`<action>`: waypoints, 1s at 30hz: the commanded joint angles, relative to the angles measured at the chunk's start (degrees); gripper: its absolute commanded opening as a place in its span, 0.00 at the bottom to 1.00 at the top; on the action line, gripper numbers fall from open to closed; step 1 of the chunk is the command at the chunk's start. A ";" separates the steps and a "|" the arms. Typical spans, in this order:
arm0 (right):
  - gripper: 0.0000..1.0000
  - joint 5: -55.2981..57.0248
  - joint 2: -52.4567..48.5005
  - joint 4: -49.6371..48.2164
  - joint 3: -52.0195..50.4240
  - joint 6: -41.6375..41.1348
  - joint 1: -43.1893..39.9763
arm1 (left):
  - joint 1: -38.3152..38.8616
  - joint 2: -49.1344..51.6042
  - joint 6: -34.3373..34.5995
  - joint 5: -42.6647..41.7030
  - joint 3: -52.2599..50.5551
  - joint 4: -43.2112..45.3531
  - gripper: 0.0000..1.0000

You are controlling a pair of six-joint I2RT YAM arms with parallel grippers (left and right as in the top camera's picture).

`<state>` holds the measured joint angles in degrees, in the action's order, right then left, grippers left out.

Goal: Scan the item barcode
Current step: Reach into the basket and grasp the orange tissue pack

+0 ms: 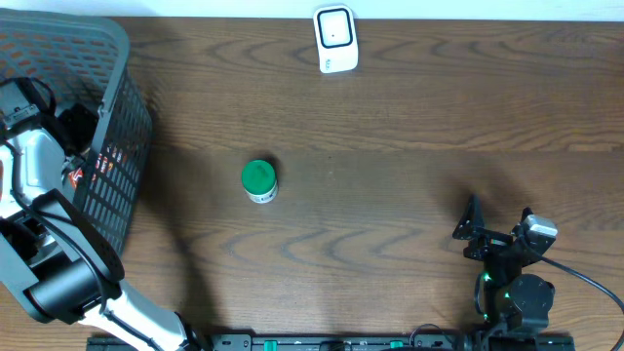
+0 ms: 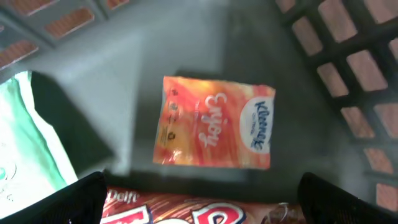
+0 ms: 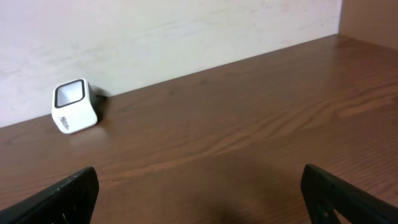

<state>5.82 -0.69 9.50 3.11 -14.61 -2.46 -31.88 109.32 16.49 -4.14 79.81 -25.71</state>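
Now left gripper (image 2: 202, 202) hangs wide open over a tissue pack (image 2: 214, 122) in the basket (image 1: 127, 136) (holding nothing); right gripper (image 3: 200, 199) gapes empty too.

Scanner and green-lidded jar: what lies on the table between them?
Nothing. In the overhead view, the stretch between the scanner and the green-lidded jar is bare brown table.

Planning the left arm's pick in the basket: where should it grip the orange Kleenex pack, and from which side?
Likely from above, pinching the orange Kleenex pack across its shorter span at mid-length. It lies flat on the basket floor with nothing on it, and the open left gripper faces it.
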 commanded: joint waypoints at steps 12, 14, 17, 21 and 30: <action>0.99 0.28 0.26 -0.09 -0.33 0.11 -0.46 | -0.13 3.56 -0.33 0.79 0.57 4.20 0.98; 0.99 0.28 0.26 -0.09 -0.33 0.11 -0.46 | -0.13 4.42 -0.33 0.79 0.57 4.70 0.98; 0.99 0.28 0.26 -0.09 -0.33 0.11 -0.46 | -0.13 5.79 -0.33 0.79 0.57 5.62 0.98; 0.99 0.28 0.26 -0.07 -0.33 0.11 -0.46 | -0.13 7.52 -0.33 0.79 0.57 7.06 0.98; 0.99 0.28 0.26 -0.09 -0.33 0.11 -0.46 | -0.13 9.86 -0.33 0.76 0.59 9.57 0.98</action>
<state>5.82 -0.69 9.50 3.11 -14.61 -2.46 -31.83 117.14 16.45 -3.90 79.83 -16.25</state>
